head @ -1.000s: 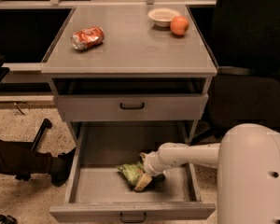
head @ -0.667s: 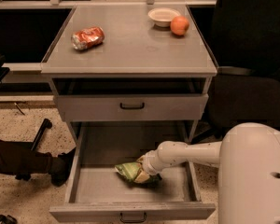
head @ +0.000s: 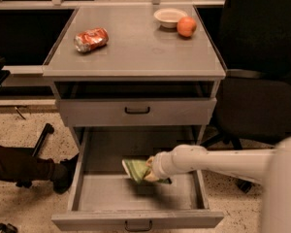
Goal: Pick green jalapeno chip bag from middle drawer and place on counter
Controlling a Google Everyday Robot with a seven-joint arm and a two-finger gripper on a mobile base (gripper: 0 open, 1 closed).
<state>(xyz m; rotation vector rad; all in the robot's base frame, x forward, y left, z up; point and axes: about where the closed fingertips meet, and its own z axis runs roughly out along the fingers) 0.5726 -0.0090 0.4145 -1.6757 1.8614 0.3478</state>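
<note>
Grey metal drawer (head: 102, 198), nearest me: it is standing pulled fully out, with the small black handle (head: 138, 225) on its front wall facing my camera.

White arm (head: 223, 161): it is reaching in from the right, crossing over the drawer's right wall.

Gripper (head: 149, 174): it is sitting inside the drawer, a little right of centre, and is gripping the right end of the green chip bag (head: 134, 169).

Chip bag: it is hanging tilted, apparently clear of the drawer floor, with a dark shadow lying on the floor beneath it.

Upper drawer (head: 136, 111): it is sitting shut just above, its own black handle showing at the middle.

Counter (head: 145, 50), farther back: it is carrying a crushed red-and-silver can (head: 90, 39) near its left edge. A white bowl (head: 169, 17) and an orange (head: 186, 26) are sitting just beside each other at the far right corner, well apart from the can.

Black chair (head: 262, 81): it is standing to the right of the cabinet.
</note>
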